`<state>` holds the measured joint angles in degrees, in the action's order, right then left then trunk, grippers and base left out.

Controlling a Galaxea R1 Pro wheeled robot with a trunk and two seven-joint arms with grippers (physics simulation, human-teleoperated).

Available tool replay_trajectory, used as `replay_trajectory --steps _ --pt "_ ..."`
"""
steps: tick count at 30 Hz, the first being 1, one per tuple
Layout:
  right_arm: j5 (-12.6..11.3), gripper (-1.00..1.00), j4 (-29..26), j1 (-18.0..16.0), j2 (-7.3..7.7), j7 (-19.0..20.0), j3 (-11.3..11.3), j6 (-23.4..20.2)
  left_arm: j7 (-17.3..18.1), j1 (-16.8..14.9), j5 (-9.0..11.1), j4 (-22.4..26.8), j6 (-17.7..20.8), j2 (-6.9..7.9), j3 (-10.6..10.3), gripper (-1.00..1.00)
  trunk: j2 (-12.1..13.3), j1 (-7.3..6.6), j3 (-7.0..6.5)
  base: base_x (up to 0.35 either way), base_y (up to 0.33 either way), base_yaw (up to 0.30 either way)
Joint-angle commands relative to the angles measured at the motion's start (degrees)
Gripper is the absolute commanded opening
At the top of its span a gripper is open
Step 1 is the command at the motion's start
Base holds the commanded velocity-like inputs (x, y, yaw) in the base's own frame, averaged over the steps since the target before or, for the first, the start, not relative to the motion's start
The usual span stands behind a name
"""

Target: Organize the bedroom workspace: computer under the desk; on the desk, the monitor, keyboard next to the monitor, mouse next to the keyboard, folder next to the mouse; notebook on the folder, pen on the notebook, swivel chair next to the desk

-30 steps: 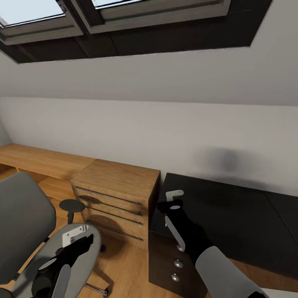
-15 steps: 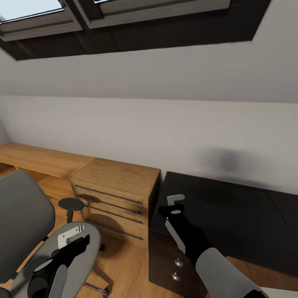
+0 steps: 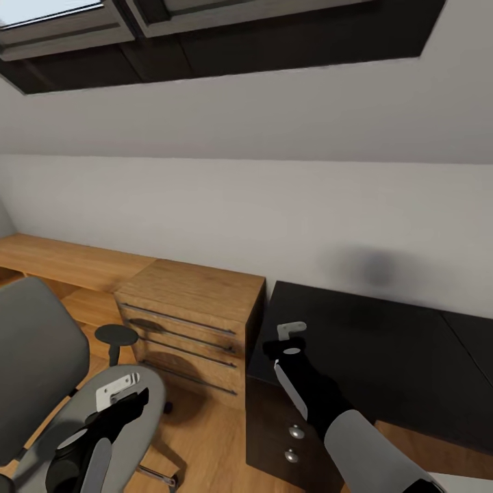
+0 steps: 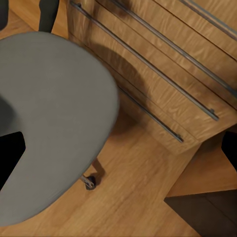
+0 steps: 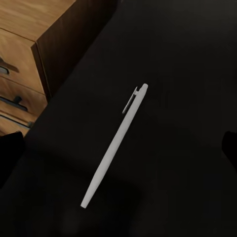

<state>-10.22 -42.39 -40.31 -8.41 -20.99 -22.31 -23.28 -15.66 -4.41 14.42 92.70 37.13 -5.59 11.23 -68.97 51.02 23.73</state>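
Note:
A thin pale pen [image 5: 114,148] lies flat on the black top of the desk [image 3: 383,342], at its left end. My right gripper [image 3: 284,339] hovers just above it, open, with its dark fingers [image 5: 11,150] spread wide to either side of the pen and not touching it. The grey swivel chair [image 3: 41,356] stands at the lower left. My left gripper [image 3: 133,400] hangs open and holds nothing over the chair's bare grey seat [image 4: 49,113].
A light wooden drawer cabinet [image 3: 195,318] stands between the chair and the desk, tight against the desk's black drawers with silver knobs [image 3: 296,432]. One chair castor [image 4: 89,183] rests on the wood floor [image 3: 205,445]. A sloped white wall with roof windows rises behind.
My right gripper has sunk slightly toward the desk top. The left gripper has drawn back a little over the chair seat. The head view has tilted down a touch.

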Motion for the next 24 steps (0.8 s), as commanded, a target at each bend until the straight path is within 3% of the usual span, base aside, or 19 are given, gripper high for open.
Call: replay_trajectory --steps 1,11,17,24 --pt "-0.59 1.00 -0.07 -0.05 0.05 -0.56 -0.28 -0.19 -0.42 -0.05 0.63 0.07 0.22 -0.03 0.04 1.00 -0.46 0.23 0.25 0.000 0.000 0.000" --pt "-0.59 1.00 -0.07 -0.08 0.06 -0.63 -0.28 -0.19 -0.45 -0.02 0.61 0.07 0.22 -0.12 -1.00 1.00 -4.47 2.43 2.05 0.000 0.000 0.000" --pt "-0.53 1.00 -0.07 -0.11 0.06 -0.68 -0.28 -0.19 -0.45 -0.02 0.61 0.09 -0.06 -0.12 -1.43 1.00 -4.87 2.64 2.23 0.000 0.000 0.000" --pt "-0.51 1.00 0.07 -0.12 0.08 -0.71 -0.21 -0.18 -0.50 -0.05 0.61 0.08 -3.20 -0.12 -1.95 1.00 -7.68 4.18 3.48 0.000 0.000 0.000"
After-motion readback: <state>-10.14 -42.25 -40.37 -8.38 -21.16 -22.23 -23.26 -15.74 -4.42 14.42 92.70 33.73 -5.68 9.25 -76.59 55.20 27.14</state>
